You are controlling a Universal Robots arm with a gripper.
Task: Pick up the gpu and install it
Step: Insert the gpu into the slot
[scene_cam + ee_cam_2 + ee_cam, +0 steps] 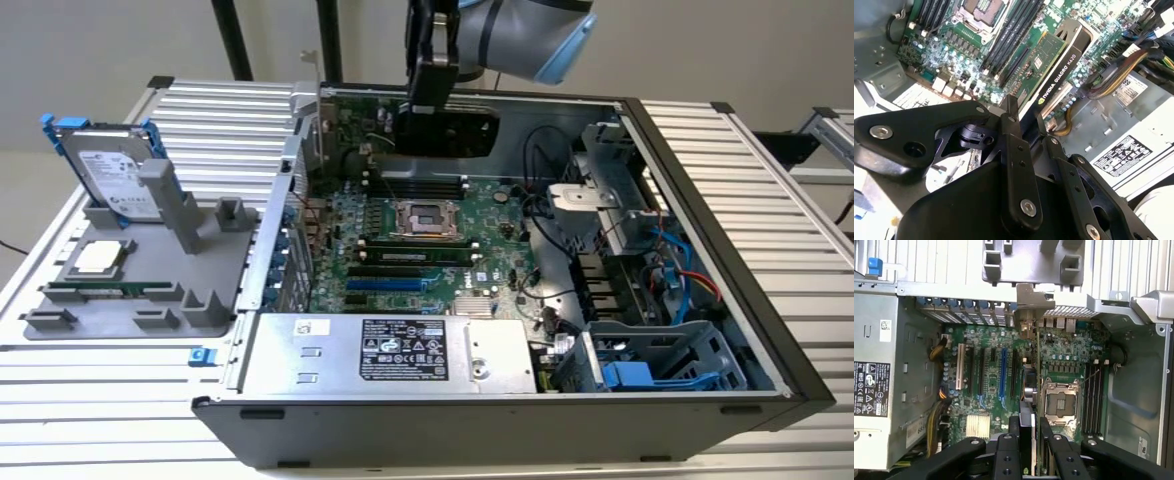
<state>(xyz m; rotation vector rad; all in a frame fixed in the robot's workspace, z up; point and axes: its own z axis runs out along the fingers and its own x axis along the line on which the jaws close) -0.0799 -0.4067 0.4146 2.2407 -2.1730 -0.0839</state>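
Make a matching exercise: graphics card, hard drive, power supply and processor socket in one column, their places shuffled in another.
Things:
1 graphics card
2 hard drive
3 power supply
4 processor socket

Places:
A middle of the motherboard
B upright in the grey holder outside the case
C clamped in the gripper
D inside the case, beside the motherboard

Pairs: 1-C, 2-B, 3-D, 4-A

White lettering along gpu (1056, 75) edge; printed labels w/ cert. marks on PSU (400, 352).
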